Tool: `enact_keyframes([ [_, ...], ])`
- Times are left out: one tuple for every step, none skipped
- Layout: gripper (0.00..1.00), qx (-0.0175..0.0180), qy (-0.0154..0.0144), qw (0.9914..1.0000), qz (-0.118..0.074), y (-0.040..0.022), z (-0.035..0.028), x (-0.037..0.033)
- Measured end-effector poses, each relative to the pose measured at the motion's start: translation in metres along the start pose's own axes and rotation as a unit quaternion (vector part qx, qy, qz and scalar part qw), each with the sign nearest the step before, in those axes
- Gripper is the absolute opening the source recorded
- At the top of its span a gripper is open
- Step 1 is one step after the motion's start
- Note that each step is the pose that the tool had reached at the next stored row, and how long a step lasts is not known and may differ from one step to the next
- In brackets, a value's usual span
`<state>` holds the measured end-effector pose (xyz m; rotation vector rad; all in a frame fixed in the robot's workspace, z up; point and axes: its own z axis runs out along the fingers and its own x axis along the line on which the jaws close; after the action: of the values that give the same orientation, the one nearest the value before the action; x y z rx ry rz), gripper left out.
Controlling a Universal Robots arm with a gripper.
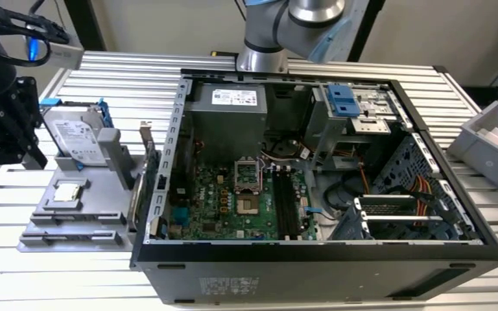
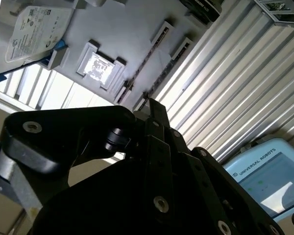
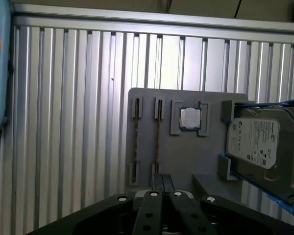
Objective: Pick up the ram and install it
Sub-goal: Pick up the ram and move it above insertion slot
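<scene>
Exterior view had the ribbed desk point(image 1: 59, 272) carrying everything. The open case point(image 1: 318, 258) took up most of it, and the grey tray point(image 1: 85, 223) sat just beside the case on that view's left. In the first wrist view my tool point(image 3: 162, 178) hung above the tray and touched nothing. Its two fingers were pressed together with nothing between them. The drive point(image 1: 76, 137) leaned at one end of the tray. The ram point(image 3: 158, 139) stood on its long edge in one of two narrow slots at the tray's other end, apart from my tool, and the slot beside it held another stick. The CPU point(image 1: 67, 192) lay flat in its pocket between the drive and the ram.

The ram was not yet lifted, and I judged that the trouble lay in how thin it was. A tool brought down closed would strike the top edge instead of straddling it. That could bend the stick or drive it hard into the slot. Fingers set off-centre or skewed would tip it against the slot ends, and it would bind on the way out. The tray sat close to the case wall, which left little room for a finger on that side. At the sockets point(image 1: 285, 204) in the case, a tilted ram would seat at one end only.
</scene>
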<state>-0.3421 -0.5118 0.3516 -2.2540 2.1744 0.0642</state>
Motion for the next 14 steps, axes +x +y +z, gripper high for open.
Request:
enact_keyframes([
  [0.0,0.0,0.0,1.0,0.0,0.0001,0.0,0.002],
  [0.0,0.0,0.0001,1.0,0.0,0.0002,0.0,0.0043],
  [0.0,0.0,0.0,1.0,0.0,0.0003,0.0,0.0065],
  [0.0,0.0,0.0,1.0,0.0,0.0003,0.0,0.0086],
  [0.0,0.0001,0.0,1.0,0.0,0.0004,0.0001,0.0111],
  [0.0,0.0,0.0,1.0,0.0,0.0005,0.0,0.0134],
  [0.0,0.0,0.0,1.0,0.0,0.0006,0.0,0.0156],
  [0.0,0.0,0.0,1.0,0.0,0.0006,-0.0001,0.0181],
  [0.0,0.0,0.0001,1.0,0.0,0.0007,-0.0001,0.0203],
  [0.0,0.0,0.0,1.0,0.0,0.0008,-0.0001,0.0227],
  [0.0,0.0,0.0001,1.0,0.0,0.0009,-0.0002,0.025],
  [0.0,0.0,0.0,1.0,0.0,0.001,-0.0002,0.0272],
  [0.0,0.0,0.0,1.0,0.0,0.0011,-0.0002,0.0293],
  [0.0,0.0,0.0,1.0,0.0,0.0012,-0.0002,0.0312],
])
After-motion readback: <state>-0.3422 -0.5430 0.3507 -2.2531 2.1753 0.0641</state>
